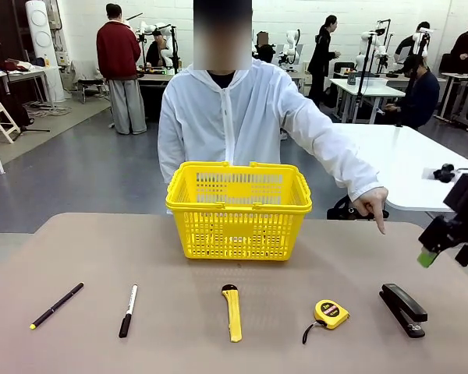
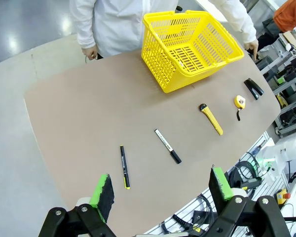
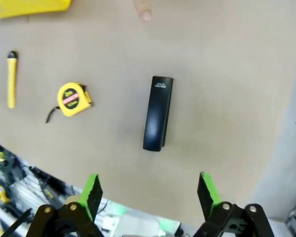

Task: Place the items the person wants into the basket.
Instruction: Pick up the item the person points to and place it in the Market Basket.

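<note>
The yellow basket (image 1: 238, 234) stands at the table's far middle, in front of the person in a white jacket (image 1: 242, 117). Along the near edge lie a black pen with a yellow end (image 1: 57, 305), a yellow utility knife (image 1: 232, 313) and a black stapler (image 1: 403, 308). The person's hand (image 1: 372, 204) points a finger down at the table's far right, beyond the stapler. My right gripper (image 1: 448, 253) hangs open above the right edge; its wrist view has the stapler (image 3: 158, 112) straight ahead of the open gripper (image 3: 149, 190). My left gripper (image 2: 160, 190) is open, high over the pen (image 2: 124, 166).
A white-and-black marker (image 1: 128, 310) lies between pen and knife. A round yellow tape measure (image 1: 330, 314) sits between knife and stapler. The brown table (image 1: 140, 257) has bare room left and right of the basket. Other people and tables stand farther back.
</note>
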Controlling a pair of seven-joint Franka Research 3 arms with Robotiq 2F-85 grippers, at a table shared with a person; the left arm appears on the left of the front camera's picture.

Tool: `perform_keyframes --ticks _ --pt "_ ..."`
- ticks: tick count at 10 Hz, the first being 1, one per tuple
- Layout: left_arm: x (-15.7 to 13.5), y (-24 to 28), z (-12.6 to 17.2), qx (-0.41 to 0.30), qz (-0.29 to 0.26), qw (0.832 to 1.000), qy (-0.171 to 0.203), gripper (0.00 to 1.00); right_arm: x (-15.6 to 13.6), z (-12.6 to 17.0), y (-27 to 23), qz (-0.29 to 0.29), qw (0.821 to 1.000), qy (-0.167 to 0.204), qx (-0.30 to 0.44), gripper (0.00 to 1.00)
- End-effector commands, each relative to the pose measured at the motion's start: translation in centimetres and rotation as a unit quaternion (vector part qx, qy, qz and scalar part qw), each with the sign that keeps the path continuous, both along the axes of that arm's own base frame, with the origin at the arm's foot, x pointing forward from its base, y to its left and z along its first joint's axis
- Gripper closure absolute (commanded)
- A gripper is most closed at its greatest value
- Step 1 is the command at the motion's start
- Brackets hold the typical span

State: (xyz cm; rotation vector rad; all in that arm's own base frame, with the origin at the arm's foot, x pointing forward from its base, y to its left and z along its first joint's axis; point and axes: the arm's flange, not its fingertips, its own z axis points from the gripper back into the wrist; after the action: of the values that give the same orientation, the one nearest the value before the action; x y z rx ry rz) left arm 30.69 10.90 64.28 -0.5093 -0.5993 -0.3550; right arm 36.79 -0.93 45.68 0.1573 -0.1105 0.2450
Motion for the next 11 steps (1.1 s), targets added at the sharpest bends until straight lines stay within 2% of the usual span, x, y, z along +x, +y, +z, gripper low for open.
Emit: perform_keyframes --ticks 1,5,8,11 --pt "-0.1 0.0 0.2 -0.002 -0.003 1.000 -0.001 0.00 0.0 -3.6 1.1 0.020 1.000 -0.011 -0.009 0.00" --pt "-0.1 0.0 0.2 -0.002 -0.003 1.000 -0.001 0.00 1.7 -6.6 4.3 0.045 0.999 0.002 -0.029 0.00" --pt "-0.1 0.0 0.2 -0.002 -0.003 1.000 -0.001 0.00 2.9 -9.3 3.8 0.039 0.998 0.024 -0.045 0.00" --pt "-0.1 0.0 0.2 -0.002 -0.003 1.000 -0.001 0.00 3.2 -10.7 3.2 0.038 0.997 0.035 -0.052 0.00"
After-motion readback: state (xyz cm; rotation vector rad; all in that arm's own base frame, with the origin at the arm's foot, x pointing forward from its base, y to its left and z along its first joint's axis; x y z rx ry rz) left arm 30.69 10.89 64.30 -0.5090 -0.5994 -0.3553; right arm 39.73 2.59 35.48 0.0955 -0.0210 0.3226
